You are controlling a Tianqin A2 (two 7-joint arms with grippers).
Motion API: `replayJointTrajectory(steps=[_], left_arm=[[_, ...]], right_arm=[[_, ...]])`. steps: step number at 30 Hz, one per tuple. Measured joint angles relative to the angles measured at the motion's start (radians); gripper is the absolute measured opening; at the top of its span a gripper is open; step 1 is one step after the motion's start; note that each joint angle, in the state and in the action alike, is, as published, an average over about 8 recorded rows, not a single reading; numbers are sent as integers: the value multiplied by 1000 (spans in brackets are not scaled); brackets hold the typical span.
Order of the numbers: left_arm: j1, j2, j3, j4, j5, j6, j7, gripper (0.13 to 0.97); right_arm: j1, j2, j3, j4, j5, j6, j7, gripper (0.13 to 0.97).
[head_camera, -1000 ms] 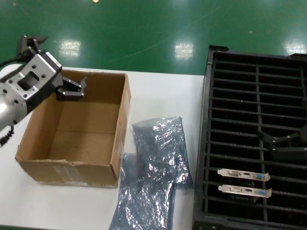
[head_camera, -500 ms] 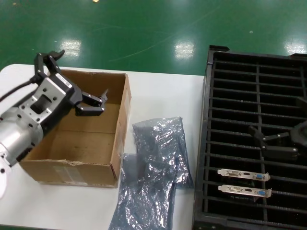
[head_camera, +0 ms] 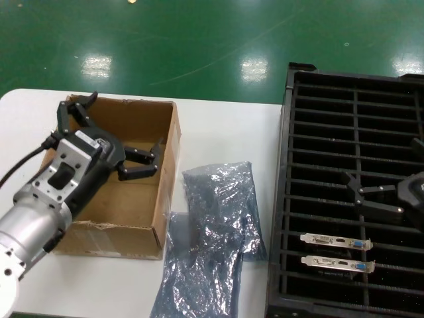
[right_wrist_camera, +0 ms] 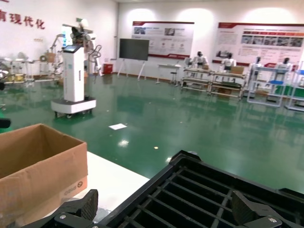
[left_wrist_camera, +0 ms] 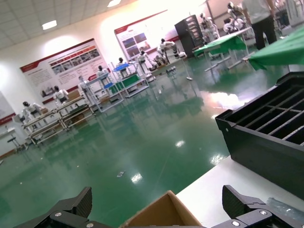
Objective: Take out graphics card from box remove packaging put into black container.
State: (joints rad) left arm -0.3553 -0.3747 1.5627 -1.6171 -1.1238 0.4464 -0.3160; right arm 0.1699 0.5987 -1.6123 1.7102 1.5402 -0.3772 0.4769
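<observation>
The brown box [head_camera: 167, 173] stands on the white table at the left; its floor shows bare cardboard, partly hidden by my arm. My left gripper [head_camera: 112, 136] hovers open and empty over the box's far half; in its wrist view [left_wrist_camera: 159, 211] a box corner [left_wrist_camera: 166, 216] lies between the fingers. Two crinkly grey-blue bags [head_camera: 222, 195] [head_camera: 199, 271] lie empty between the box and the black container [head_camera: 295, 165]. Two graphics cards [head_camera: 336, 242] [head_camera: 338, 264] stand in near slots. My right gripper [head_camera: 358, 192] is open and empty above the container's slats [right_wrist_camera: 199, 190].
The green floor lies beyond the table's far edge. Bare white table [head_camera: 225, 132] lies between the box and the container. The right wrist view also shows the box [right_wrist_camera: 38, 161] off to one side. The left wrist view shows the container's wall [left_wrist_camera: 266, 137].
My left gripper has swung rightward, from the box's far left corner to over its far half, staying open. My right gripper has drifted slightly left over the container.
</observation>
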Motion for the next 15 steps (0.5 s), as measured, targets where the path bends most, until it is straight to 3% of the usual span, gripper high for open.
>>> replayJointTrajectory(steps=[15], left_arm=[[130, 27, 14, 6, -249, -164, 116, 966]], right_arm=[[-62, -110, 4, -41, 95, 138, -175, 966]])
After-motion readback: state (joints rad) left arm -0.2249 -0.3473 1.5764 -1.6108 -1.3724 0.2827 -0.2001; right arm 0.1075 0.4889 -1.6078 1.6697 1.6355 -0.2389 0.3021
